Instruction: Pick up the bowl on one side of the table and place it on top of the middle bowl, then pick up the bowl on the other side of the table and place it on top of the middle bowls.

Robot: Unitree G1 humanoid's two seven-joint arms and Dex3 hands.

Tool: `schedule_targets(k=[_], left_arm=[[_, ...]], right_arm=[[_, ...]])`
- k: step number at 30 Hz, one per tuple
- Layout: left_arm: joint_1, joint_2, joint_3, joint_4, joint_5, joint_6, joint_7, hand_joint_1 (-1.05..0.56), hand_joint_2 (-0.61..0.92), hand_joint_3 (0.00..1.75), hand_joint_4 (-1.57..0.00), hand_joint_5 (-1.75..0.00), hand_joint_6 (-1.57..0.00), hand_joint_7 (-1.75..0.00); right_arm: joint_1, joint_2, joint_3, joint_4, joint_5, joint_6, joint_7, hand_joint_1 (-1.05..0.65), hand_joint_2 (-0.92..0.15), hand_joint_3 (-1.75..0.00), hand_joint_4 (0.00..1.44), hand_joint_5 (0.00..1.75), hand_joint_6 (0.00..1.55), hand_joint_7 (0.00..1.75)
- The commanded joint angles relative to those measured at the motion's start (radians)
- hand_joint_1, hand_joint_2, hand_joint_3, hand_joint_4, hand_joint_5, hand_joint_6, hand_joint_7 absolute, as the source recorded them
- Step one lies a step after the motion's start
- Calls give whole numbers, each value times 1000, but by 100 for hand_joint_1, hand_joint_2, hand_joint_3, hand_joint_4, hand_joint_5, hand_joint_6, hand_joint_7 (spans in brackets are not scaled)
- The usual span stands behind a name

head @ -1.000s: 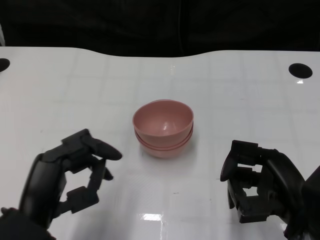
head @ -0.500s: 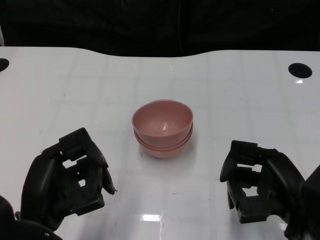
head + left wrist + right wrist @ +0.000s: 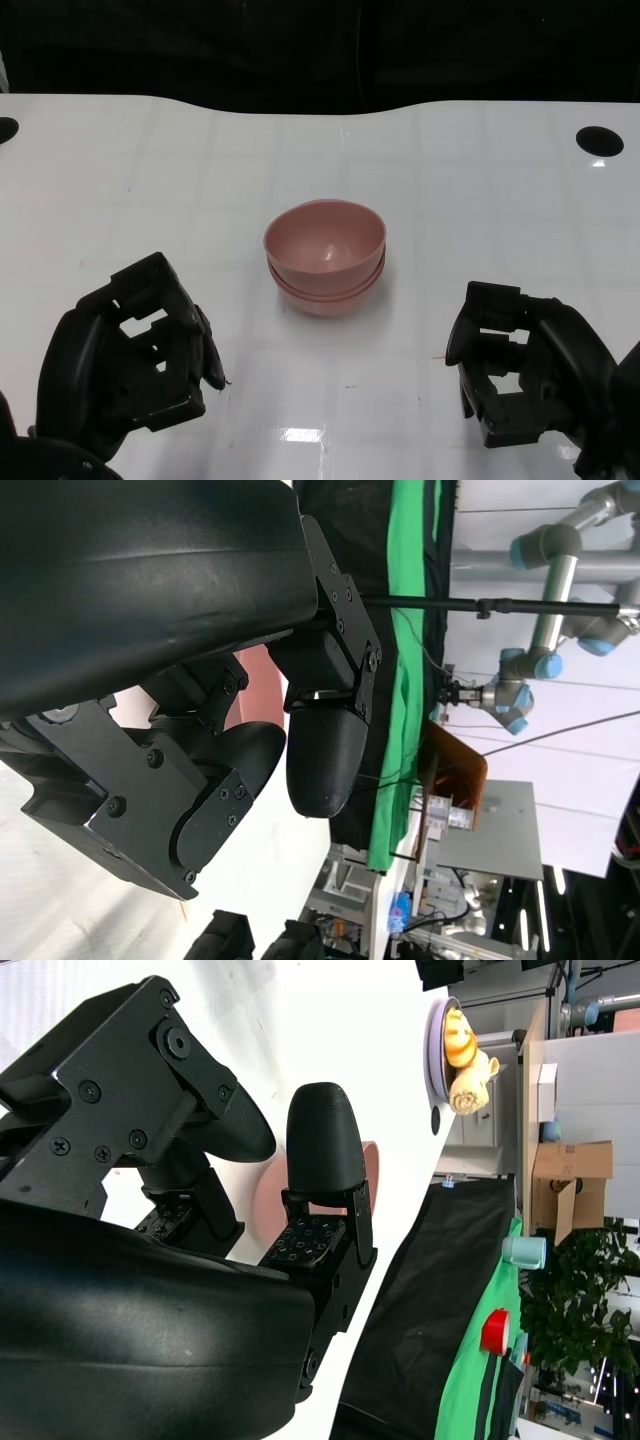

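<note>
Stack of pink round plastic bowls (image 3: 325, 257) at centre of frame on white glossy worktop (image 3: 480, 210), left hand (image 3: 125, 365) lower left, right hand (image 3: 525, 375) lower right, fingers of both curled inward, grasping nothing, well apart from the bowls.

White desk (image 3: 480, 190) with two black round holes: one at far right (image 3: 600, 141), one at left edge (image 3: 6, 129). Green cloth (image 3: 405, 680) behind.
</note>
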Motion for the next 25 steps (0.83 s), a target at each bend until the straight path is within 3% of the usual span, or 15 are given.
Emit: schedule_targets(k=[1,25], left_arm=[[8,3,17,-15,-13,40,-1,-11,34,156,-98,-175,-81,-172],[-17,-13,49,18,-13,78,-25,-10,33,159,-97,-175,-79,-172]], right_arm=[[7,-11,-13,0,8,-16,5,-6,-33,-151,90,174,86,145],[-2,-10,-18,22,-3,-24,7,-7,-33,-151,90,172,86,144]])
